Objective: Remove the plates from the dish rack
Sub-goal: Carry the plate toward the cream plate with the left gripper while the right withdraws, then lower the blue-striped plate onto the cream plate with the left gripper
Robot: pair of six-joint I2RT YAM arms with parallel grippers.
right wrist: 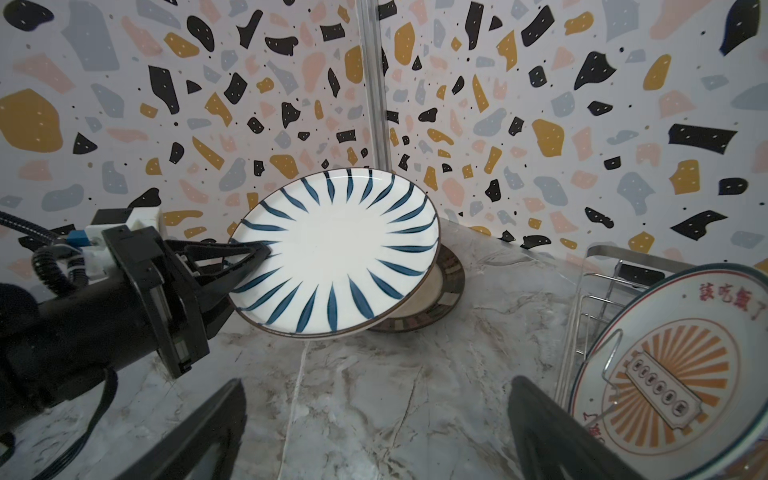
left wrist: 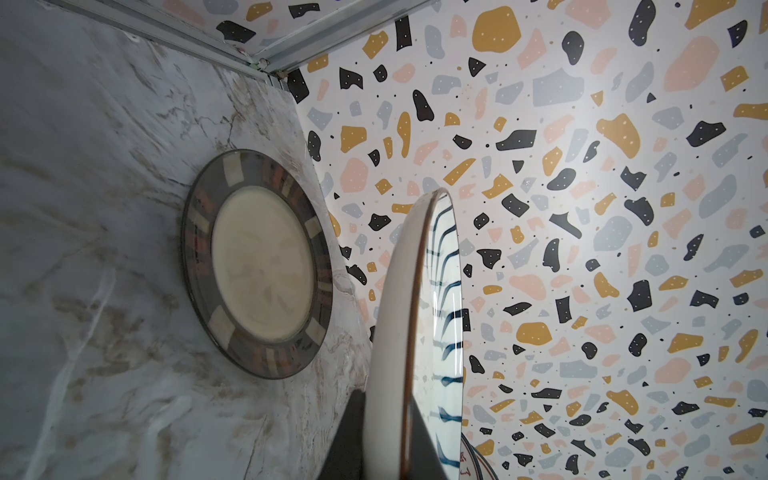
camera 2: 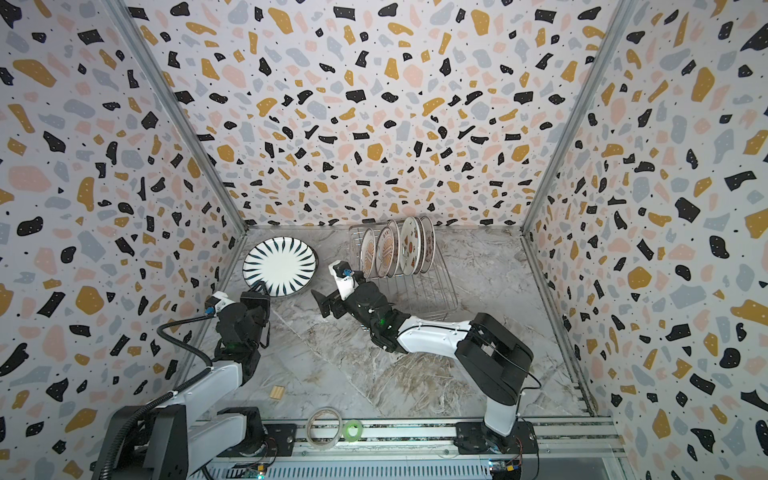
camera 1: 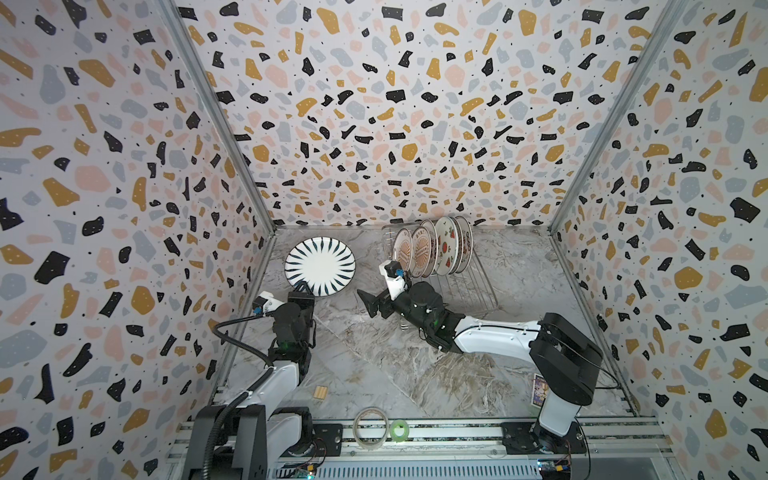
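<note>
Striped plate [right wrist: 340, 249] is pinched at its rim by left gripper [right wrist: 255, 254] and tilted over brown-rimmed plate [right wrist: 448, 286]. Right gripper [right wrist: 376, 382] is held spread beside dish rack [camera 1: 478, 291]. Both plates could be chipped by early release.

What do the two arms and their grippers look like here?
White link shells, black joints and a green light on both. The left arm trails a black corrugated hose, the right arm a thin black wire. The left gripper and right gripper are black with tapered jaws, white wrist mounts and blue connectors.
</note>
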